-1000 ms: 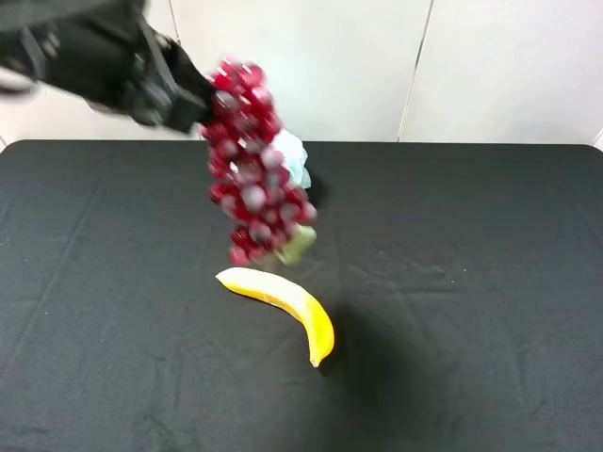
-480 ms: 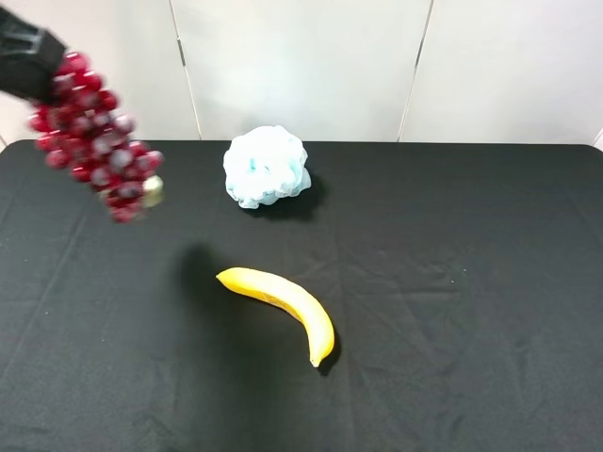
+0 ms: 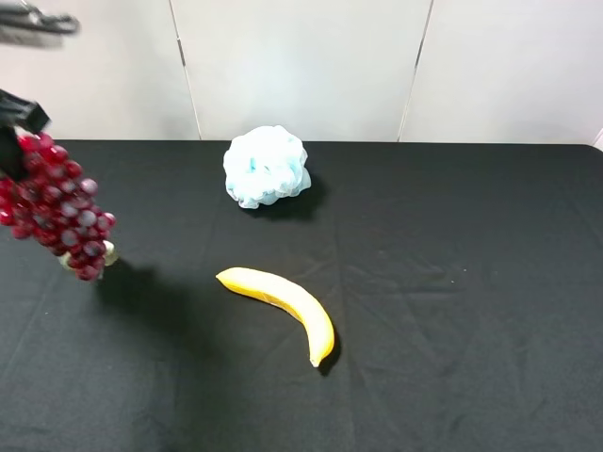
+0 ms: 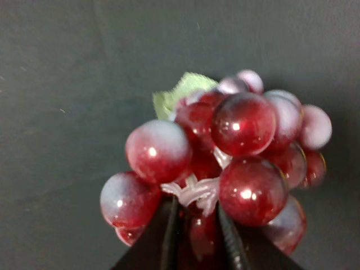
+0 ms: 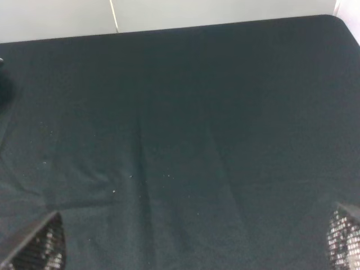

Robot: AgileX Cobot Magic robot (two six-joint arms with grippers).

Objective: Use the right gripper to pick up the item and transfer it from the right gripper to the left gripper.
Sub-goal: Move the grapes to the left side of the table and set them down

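A bunch of red grapes with a pale green leaf hangs from my left gripper at the far left of the exterior view, above the black table. In the left wrist view the fingers are shut on the white stem of the grapes, with the leaf behind them. My right gripper is out of the exterior view. Its wrist view shows only two fingertips wide apart at the picture's corners, with nothing between them over bare black cloth.
A yellow banana lies in the middle of the table. A pale blue puffy ball sits behind it near the white back wall. The table's far edge shows in the right wrist view.
The left gripper has carried the grapes from above the blue ball to the far left and then lower. The banana and the ball have not moved.
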